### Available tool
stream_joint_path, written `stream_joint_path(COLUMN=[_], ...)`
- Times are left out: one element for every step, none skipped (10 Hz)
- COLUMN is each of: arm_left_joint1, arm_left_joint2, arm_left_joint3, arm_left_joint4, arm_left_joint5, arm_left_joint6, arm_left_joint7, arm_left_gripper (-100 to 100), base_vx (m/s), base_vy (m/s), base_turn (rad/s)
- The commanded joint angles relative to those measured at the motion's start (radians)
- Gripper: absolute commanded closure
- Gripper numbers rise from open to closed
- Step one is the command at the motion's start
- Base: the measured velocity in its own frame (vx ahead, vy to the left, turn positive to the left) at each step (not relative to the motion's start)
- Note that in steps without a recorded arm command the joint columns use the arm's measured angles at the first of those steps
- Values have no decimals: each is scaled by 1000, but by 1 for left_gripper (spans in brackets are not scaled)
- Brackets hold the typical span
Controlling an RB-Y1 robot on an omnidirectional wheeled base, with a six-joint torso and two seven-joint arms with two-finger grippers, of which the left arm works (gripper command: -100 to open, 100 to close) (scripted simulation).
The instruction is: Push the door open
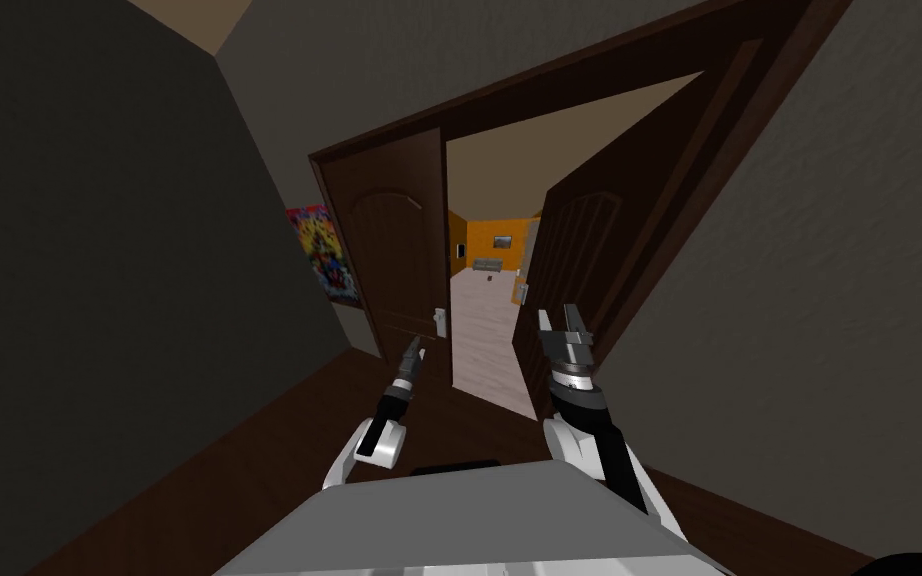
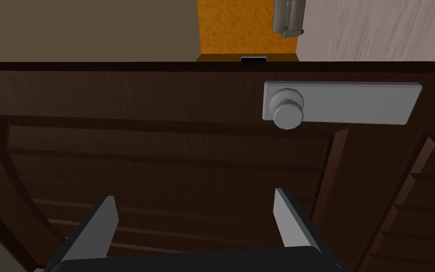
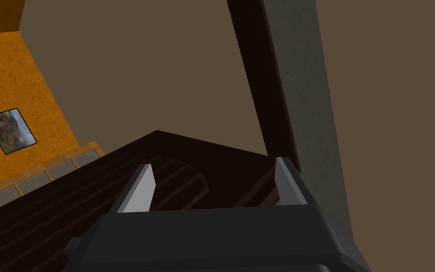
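A dark brown double door stands ahead. Its left leaf (image 1: 389, 260) sits in the frame and carries a grey knob (image 2: 287, 113) on a grey plate (image 2: 353, 103). The right leaf (image 1: 574, 265) is swung away from me, leaving a gap between the two. My left gripper (image 1: 412, 352) is open and points at the left leaf's panel (image 2: 164, 156), close to it and beside the knob. My right gripper (image 1: 561, 322) is open too, with its fingers (image 3: 138, 189) just before the right leaf (image 3: 174, 165) near the door frame (image 3: 259, 80). Neither holds anything.
Grey walls close in on both sides of a narrow hall with a dark wooden floor (image 1: 279, 440). A colourful poster (image 1: 324, 252) hangs on the door's wall, just left of the frame. Through the gap lie a pale floor (image 1: 484, 330) and an orange room with a grey sofa (image 1: 487, 265).
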Motion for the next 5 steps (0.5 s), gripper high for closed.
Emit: stream_joint_path(arm_left_joint1=[-15,-27,-37,-48,-68], arm_left_joint2=[4,5,5,6,7], arm_left_joint3=[-8,-13,-17,-21,-30], arm_left_joint4=[28,48,65,83,118], arm_left_joint5=[2,3,4,5,6], arm_left_joint6=[11,18,24,30,42], arm_left_joint7=[5,7,8,10,14], arm_left_gripper=[-100,-100,-100,-100,-100], base_vx=[85,88,85,73,81], base_vy=[74,63,73,82,98], base_turn=[-65,-64,-69,-70,-101])
